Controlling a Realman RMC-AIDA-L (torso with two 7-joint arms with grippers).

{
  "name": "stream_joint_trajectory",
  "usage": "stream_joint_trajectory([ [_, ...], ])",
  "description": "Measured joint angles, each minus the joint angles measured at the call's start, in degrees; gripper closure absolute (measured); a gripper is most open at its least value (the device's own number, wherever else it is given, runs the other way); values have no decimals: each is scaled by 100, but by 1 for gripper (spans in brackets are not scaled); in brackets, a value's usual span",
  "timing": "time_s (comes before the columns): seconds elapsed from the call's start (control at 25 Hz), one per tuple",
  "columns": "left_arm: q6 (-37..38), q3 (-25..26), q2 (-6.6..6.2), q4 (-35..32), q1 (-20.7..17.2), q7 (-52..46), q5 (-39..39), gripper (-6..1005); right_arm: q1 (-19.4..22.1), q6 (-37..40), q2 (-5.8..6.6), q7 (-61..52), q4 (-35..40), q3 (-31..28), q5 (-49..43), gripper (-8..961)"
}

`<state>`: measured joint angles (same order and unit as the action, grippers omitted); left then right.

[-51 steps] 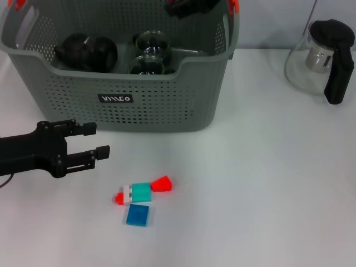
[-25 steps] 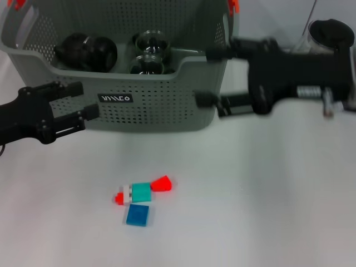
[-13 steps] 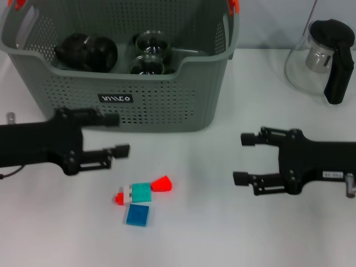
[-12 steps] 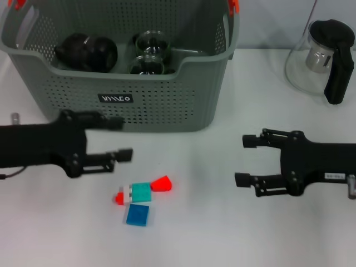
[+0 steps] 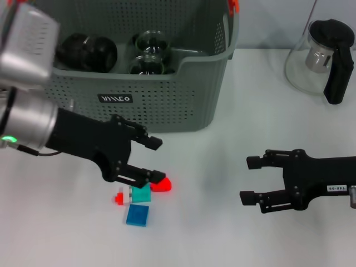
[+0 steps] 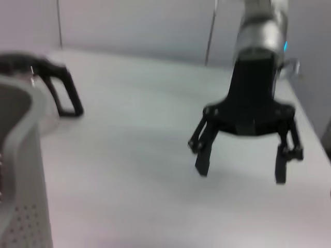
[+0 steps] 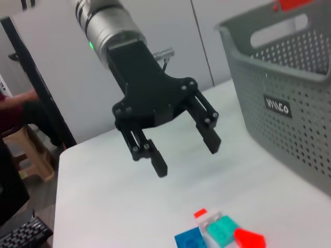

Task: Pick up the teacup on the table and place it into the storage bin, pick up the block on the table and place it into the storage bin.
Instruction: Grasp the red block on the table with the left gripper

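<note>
Left gripper (image 5: 154,161) hangs above the table (image 5: 222,233) just in front of the storage bin (image 5: 167,100), fingers spread apart with nothing between them; its lower fingertip overlaps the red piece (image 5: 163,186) of the block cluster as seen from the head view, contact cannot be told; right wrist view shows the same claw (image 7: 182,150) raised clear of the surface, with the blocks nearer the camera.

Blocks lie near the left gripper: a teal block (image 5: 141,193) with a small red end (image 5: 119,198) on its left, the red piece on its right, a blue square block (image 5: 137,214) just on the near side, touching or nearly so.

Storage bin sits far left; inside it a dark round pot (image 5: 86,51) at left, two glass teacups (image 5: 149,53) at centre.

Right gripper (image 5: 250,180) hovers at near right, well apart from the blocks, fingers parted and empty; a glass kettle (image 5: 322,61) with black handle stands far right.
</note>
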<state>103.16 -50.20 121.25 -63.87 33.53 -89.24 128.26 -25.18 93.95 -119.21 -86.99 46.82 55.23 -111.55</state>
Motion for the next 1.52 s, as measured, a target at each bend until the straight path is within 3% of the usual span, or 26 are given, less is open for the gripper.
stream_joint_trajectory([
  [0.32, -577, -1350, 287, -820, 190, -1343, 1071, 330, -59, -6, 8, -305, -5, -18, -212, 28],
  [0.76, -1103, -3007, 306, -1165, 323, -3238, 1838, 330, -91, -1, 63, -479, -74, -7, -301, 27],
  [1.52, -1763, -4785, 342, -1108, 717, -5228, 2968, 331, -156, -36, 65, -591, -86, -39, -507, 27],
])
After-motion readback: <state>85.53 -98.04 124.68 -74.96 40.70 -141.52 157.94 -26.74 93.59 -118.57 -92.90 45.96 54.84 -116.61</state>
